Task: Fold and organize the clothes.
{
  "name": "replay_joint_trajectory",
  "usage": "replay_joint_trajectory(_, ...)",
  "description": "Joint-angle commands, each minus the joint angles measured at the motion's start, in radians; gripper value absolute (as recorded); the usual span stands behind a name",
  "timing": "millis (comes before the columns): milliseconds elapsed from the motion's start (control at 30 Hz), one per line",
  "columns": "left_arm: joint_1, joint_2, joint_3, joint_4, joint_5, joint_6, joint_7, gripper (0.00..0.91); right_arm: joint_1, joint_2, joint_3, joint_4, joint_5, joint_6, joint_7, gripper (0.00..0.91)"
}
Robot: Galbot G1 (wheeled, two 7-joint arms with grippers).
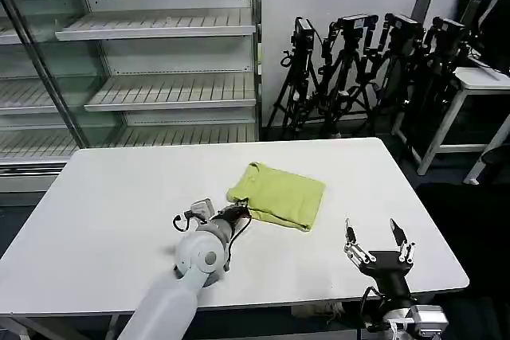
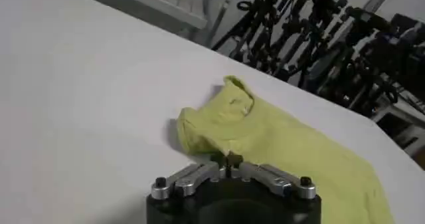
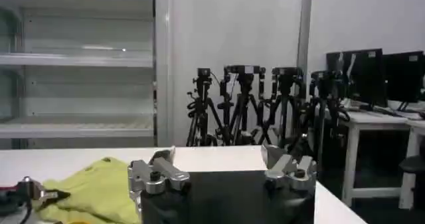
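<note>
At the far left, empty shelving is standing behind a white bench that is spreading across the scene. Moving right, the robot's left arm is reaching forward over the bench, and its left hand is sitting at the near left edge of the shirt, its fingers pinched together on a fold of the fabric there (the wrist view is showing the closed tips meeting right at the cloth's hem). The shirt, a plain lime short-sleeved garment already bundled into a rough rectangle, is lying near the middle of the bench, extending away from the left hand toward the right and slightly farther back; its long axis is running roughly left to right across the bench, with the collar end bunching at the far left corner. Further right, and nearer the robot, the right hand is hovering above the bench's front right area with its fingers spread wide, holding nothing, well apart from the shirt. Judging from this, the left arm is the nearer one, and the next move would likely be dragging the folded shirt nearer the robot. Camera tripods are clustering behind the bench at right.
</note>
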Motion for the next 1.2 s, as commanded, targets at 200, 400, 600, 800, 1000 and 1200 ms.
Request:
replay_joint_trajectory(200,0.208,0.06,-0.063,-0.258,0.066,-0.016,0.003,0.06,0.011,0.008,-0.008,-0.009,-0.003,0.0,-0.001,0.907)
replay_joint_trajectory(400,0.356,0.057,-0.083,-0.371,0.158,-0.026,0.013,0.06,0.022,0.011,-0.014,-0.018,-0.004,-0.001,-0.001,0.907)
replay_joint_trajectory(600,0.487,0.04,-0.088,-0.439,0.246,-0.049,0.045,0.06,0.025,0.02,-0.025,-0.025,-0.011,0.0,-0.002,0.907)
replay_joint_trajectory(800,0.533,0.031,-0.086,-0.442,0.299,-0.037,0.073,0.131,0.031,0.02,-0.031,-0.031,-0.012,-0.001,-0.002,0.907)
replay_joint_trajectory(1000,0.549,0.042,-0.1,-0.457,0.401,-0.041,0.127,0.907,0.037,0.015,-0.029,-0.032,-0.014,0.0,-0.002,0.907)
replay_joint_trajectory(1200,0.586,0.079,-0.189,-0.526,0.609,-0.099,0.208,0.907,0.037,0.009,-0.029,-0.028,-0.051,0.013,-0.006,0.907)
